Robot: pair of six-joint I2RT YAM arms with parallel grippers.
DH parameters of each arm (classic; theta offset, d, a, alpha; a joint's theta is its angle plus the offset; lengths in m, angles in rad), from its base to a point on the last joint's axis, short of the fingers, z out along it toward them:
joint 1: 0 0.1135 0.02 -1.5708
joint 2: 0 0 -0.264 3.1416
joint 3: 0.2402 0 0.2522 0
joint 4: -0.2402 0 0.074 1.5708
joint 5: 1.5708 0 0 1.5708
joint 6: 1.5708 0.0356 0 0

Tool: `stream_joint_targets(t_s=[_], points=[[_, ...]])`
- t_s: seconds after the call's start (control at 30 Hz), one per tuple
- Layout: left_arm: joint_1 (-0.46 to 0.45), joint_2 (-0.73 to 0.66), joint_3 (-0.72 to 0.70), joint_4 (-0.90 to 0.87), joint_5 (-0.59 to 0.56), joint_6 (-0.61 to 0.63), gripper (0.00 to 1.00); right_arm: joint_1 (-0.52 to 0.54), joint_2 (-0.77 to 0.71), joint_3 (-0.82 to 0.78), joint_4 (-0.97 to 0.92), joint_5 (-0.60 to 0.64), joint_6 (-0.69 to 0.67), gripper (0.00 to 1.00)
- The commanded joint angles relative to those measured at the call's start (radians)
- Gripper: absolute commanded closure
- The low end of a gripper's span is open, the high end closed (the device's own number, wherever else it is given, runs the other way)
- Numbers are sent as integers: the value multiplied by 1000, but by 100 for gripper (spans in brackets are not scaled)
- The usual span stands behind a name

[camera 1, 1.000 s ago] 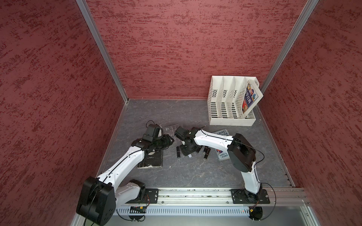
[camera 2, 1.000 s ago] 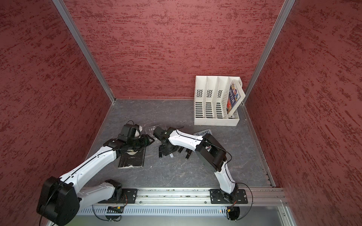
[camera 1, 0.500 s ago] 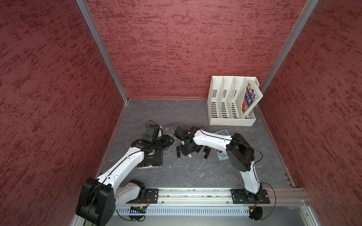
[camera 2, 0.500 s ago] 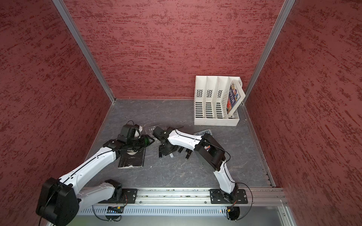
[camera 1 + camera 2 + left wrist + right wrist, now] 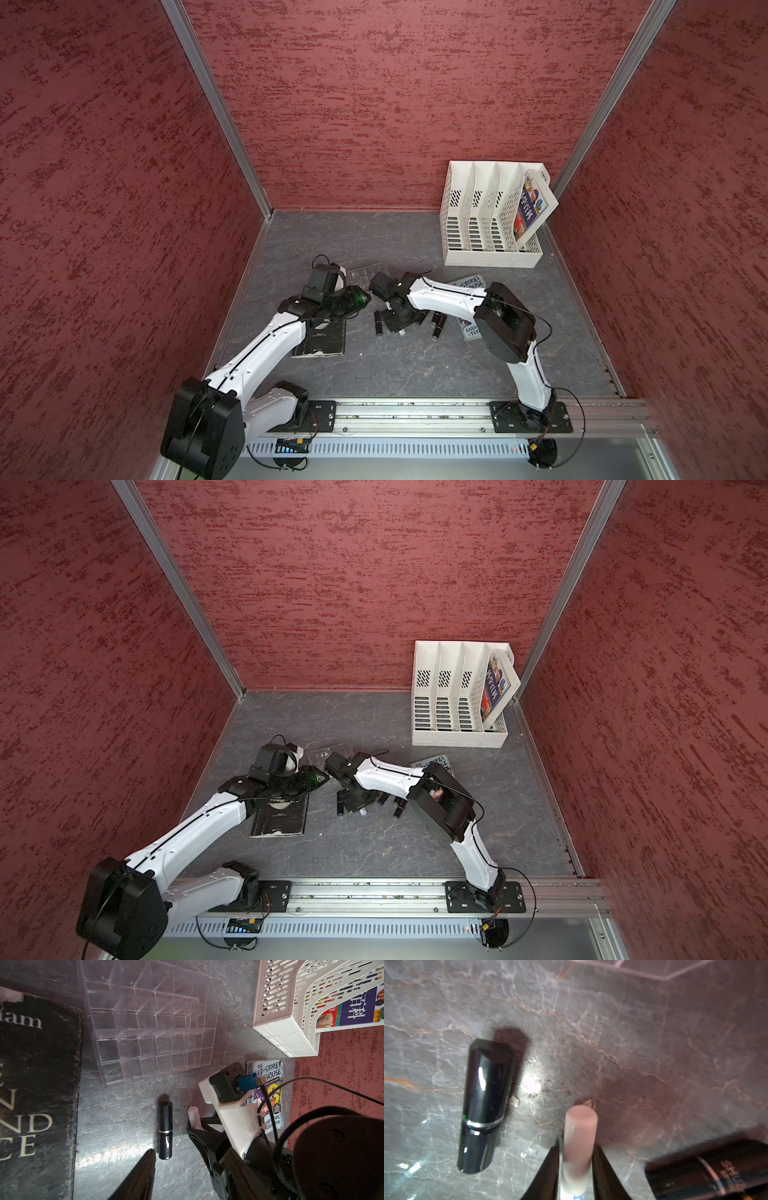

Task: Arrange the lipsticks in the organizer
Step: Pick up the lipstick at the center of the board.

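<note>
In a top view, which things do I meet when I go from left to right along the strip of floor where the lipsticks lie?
black book → lone black lipstick → right gripper, closing on the white lipstick → group of black lipsticks → paperback book

Grey marbled table (image 5: 374,374). Clear gridded organizer (image 5: 149,1022) standing upright on it, mid-table. Dark book (image 5: 320,338) lying flat just beside organizer, on the left arm's side. Black lipstick (image 5: 165,1130) on its side between dark book and paperback (image 5: 270,1076), near organizer, touching none of them. Other black lipsticks (image 5: 437,326) lying flat too, close to paperback. White file rack (image 5: 490,257) upright in far right corner, well apart from organizer.
</note>
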Motion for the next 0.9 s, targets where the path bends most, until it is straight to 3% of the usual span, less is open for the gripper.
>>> stream_joint_targets(t_s=[0.0, 0.17, 0.43, 0.67, 0.87], points=[[3, -22, -4, 22, 24, 20, 44, 1, -61, -44, 54, 2, -21, 72], [16, -59, 8, 10, 41, 53, 42, -9, -220, -179, 217, -21, -65, 76], [9, -142, 12, 97, 157, 97, 36, -8, -575, -526, 721, -176, -170, 77], [-67, -131, 16, 203, 267, 51, 36, 1, -653, -651, 947, -188, -249, 81], [-115, -85, 46, 164, 260, 70, 40, 24, -653, -638, 952, -133, -291, 82]])
